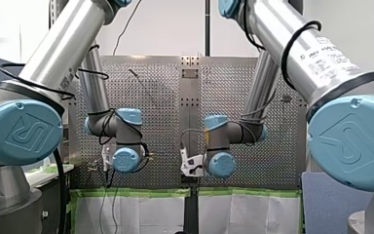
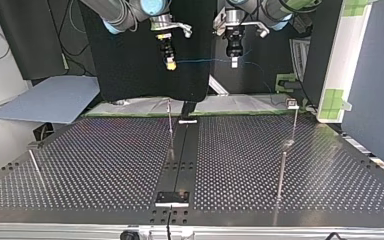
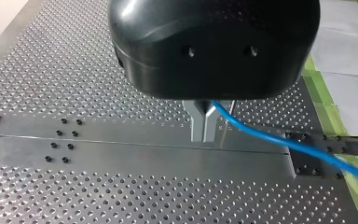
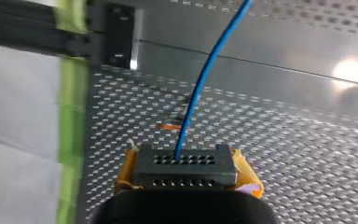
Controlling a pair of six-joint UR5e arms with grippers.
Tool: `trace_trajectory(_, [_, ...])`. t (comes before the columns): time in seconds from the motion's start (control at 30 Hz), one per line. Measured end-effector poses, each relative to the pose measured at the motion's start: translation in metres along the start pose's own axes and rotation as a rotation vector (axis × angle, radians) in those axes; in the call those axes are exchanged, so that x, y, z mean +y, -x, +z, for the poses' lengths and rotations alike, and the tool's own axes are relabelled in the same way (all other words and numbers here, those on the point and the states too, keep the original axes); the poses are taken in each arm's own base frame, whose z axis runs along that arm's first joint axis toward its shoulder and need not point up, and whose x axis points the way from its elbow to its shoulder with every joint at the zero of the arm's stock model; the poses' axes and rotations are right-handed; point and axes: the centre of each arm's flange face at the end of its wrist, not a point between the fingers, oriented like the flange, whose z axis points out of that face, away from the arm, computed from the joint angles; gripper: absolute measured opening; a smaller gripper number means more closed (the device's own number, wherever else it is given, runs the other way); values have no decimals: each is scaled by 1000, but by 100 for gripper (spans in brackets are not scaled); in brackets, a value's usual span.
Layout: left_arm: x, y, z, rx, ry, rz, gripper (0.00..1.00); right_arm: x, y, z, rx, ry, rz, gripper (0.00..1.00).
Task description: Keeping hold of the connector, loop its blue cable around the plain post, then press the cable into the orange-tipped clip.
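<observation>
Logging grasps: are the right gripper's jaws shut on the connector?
Shut: the right wrist view shows the connector clamped between yellow pads, blue cable leaving it.

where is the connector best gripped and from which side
Grip the connector across its two short flat ends, coming from behind, opposite the face where the blue cable leaves. It is a boxy block, so the padded jaws of my right gripper sit flat there and the cable runs free ahead.

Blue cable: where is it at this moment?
In the top view the blue cable runs in mid-air at upper middle, from the connector in my right gripper to my left gripper, which pinches it.
</observation>
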Motion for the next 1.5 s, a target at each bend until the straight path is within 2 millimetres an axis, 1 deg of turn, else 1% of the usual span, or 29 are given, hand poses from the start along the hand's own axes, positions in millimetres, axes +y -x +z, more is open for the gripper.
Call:
trace_trajectory(0.07, [0, 0, 0, 0, 0, 0, 0, 0, 6, -1, -11, -1, -3, 0])
trace_trajectory(0.17, [0, 0, 0, 0, 0, 0, 0, -1, 9, -1, -17, -2, -5, 0])
trace_trajectory(0.37, [0, 0, 0, 0, 0, 0, 0, -1, 10, -1, -19, -2, -5, 0])
trace_trajectory(0.47, [5, 2, -2, 11, 0, -6, 0, 1, 6, 3, -16, 2, 0, 0])
trace_trajectory(0.63, [17, 9, 0, 29, 2, -37, 0, 1, -17, 9, 5, 6, 38, 0])
trace_trajectory(0.87, [33, 28, 13, 28, 42, -103, 0, 5, -48, 9, 27, -26, 108, 0])
trace_trajectory(0.97, [35, 38, 20, 16, 60, -133, 0, 7, -64, 10, 38, -48, 141, 0])
trace_trajectory(1.17, [30, 66, 37, -24, 68, -181, 0, 12, -100, 19, 74, -77, 180, 0])
trace_trajectory(1.27, [26, 82, 45, -48, 67, -198, 0, 16, -123, 23, 98, -75, 181, 0])
trace_trajectory(1.37, [22, 100, 54, -74, 65, -221, 0, 20, -142, 27, 118, -69, 177, 0])
trace_trajectory(1.5, [17, 129, 67, -115, 69, -257, 0, 28, -174, 32, 153, -59, 179, 0])
